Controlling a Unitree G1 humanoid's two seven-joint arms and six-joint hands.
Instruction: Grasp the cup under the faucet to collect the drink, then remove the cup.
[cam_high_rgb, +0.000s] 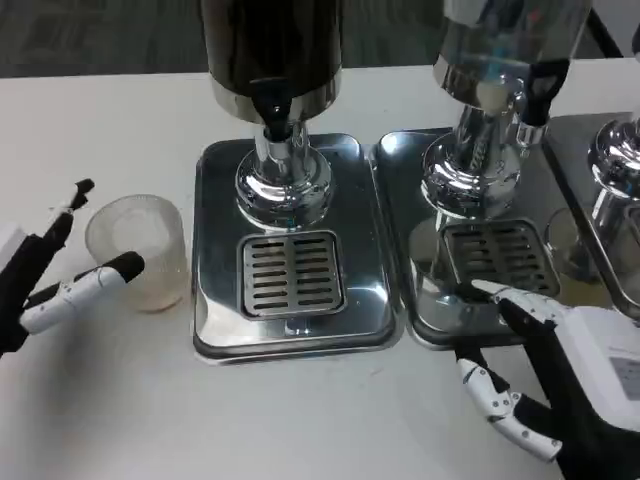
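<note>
A clear plastic cup (139, 250) stands upright on the white table, left of the drip tray (290, 245) of the dark drink dispenser (272, 50). The black faucet (273, 108) hangs over the slotted grate (291, 273), with nothing under it. My left hand (45, 280) is at the left edge, fingers spread on either side of the cup's left rim, holding nothing. My right hand (560, 365) lies at the lower right, fingers apart, one fingertip over the front edge of the second tray (400, 160).
A second dispenser (500, 60) with a clear tank stands to the right on its own steel tray with a grate (500, 258). A third chrome base (615, 160) shows at the far right edge. Bare white table lies in front of the trays.
</note>
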